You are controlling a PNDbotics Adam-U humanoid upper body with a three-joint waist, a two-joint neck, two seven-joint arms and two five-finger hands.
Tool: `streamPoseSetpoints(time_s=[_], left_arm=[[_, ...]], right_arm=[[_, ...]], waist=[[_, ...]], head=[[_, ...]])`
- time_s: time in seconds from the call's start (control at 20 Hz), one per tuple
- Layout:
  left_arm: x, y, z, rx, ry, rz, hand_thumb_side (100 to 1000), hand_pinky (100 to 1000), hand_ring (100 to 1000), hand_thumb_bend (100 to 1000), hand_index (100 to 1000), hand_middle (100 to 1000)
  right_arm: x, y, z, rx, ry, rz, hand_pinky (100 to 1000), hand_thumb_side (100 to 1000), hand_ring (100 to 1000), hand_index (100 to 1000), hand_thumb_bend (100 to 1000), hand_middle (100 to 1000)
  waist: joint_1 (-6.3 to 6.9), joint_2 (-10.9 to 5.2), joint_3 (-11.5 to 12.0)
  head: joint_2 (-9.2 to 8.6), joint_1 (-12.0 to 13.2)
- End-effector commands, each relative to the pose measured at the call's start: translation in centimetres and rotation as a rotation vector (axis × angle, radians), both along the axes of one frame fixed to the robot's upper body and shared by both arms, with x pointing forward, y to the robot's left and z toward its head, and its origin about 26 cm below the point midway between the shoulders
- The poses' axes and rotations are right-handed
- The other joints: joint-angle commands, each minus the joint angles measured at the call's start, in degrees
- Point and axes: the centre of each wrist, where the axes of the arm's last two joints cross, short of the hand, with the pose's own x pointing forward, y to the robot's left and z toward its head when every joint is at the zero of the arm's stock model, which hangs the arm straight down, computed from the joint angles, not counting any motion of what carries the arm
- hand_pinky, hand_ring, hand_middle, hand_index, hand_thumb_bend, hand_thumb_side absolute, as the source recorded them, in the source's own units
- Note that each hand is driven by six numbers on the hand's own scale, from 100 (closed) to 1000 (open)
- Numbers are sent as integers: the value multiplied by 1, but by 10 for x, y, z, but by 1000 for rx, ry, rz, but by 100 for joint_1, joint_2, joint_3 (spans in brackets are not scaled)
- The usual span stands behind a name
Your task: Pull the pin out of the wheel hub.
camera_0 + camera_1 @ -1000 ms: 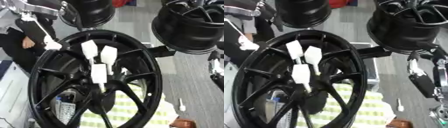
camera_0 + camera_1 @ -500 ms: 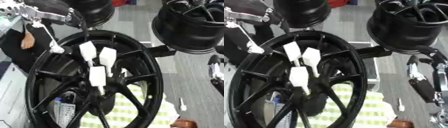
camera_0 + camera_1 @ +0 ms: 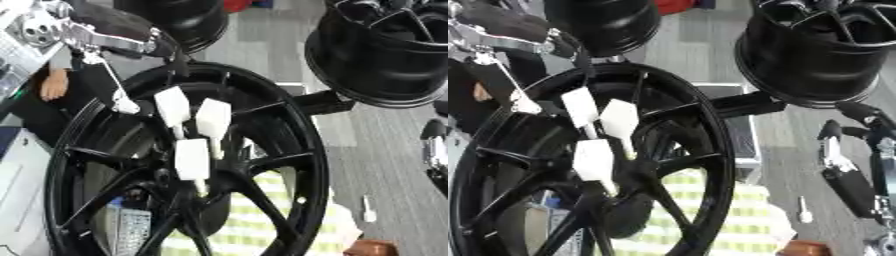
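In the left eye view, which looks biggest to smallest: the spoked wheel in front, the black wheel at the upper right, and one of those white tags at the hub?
1. Spoked wheel, filling most of the view.
2. Black wheel at upper right, though it sits farther back and is cut off by the edge, so its true size is unsure.
3. White tag, by far the smallest.

A workshop floor: black wheel hubs [image 3: 188, 165] standing about, grey carpet tiles [image 3: 385, 150], a metal case [image 3: 22, 185].
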Motion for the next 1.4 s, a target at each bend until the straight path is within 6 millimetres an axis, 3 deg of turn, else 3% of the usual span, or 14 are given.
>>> streamPoseSetpoints(time_s=[0.05, 0.85, 1.4], left_arm=[[0, 0, 7, 78, -11, -38, 189, 843, 830, 332, 881, 815], [14, 2, -15, 120, 37, -18, 110, 836, 821, 264, 862, 800], [11, -4, -17, 104, 66, -48, 100, 793, 737, 132, 756, 668]], right_arm=[[0, 1, 8, -2, -28, 10, 734, 688, 852, 813, 100, 794], [2, 4, 9, 23, -41, 17, 734, 686, 855, 815, 100, 797], [1, 5, 8, 38, -38, 11, 734, 688, 856, 817, 100, 798]], waist=[[13, -77, -19], [48, -19, -96], [49, -24, -103]], head=[[-89, 43], [-135, 119], [-118, 131]])
